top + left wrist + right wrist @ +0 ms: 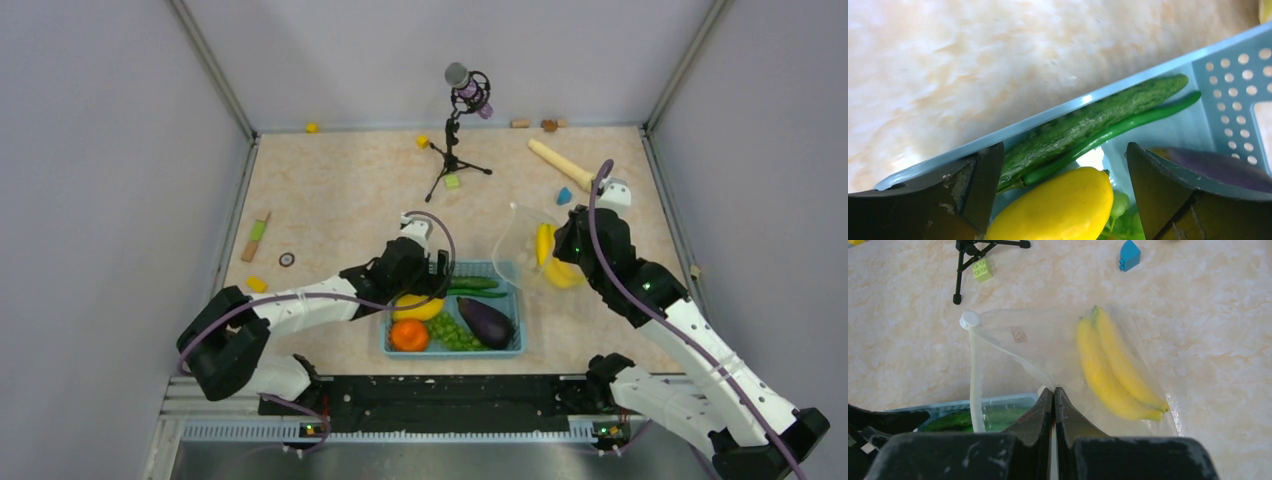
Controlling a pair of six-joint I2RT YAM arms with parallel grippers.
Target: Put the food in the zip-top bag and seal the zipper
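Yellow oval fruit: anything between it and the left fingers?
Nothing visible. The yellow oval fruit shows bare between the open left fingers; the cucumber lies beside it in the basket, not over it.

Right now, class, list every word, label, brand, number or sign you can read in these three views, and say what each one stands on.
No text can be read in any view.
On the zip-top bag: a small brownish mark, perhaps a printed label, too blurred to read.
On the blue basket: no lettering shows.
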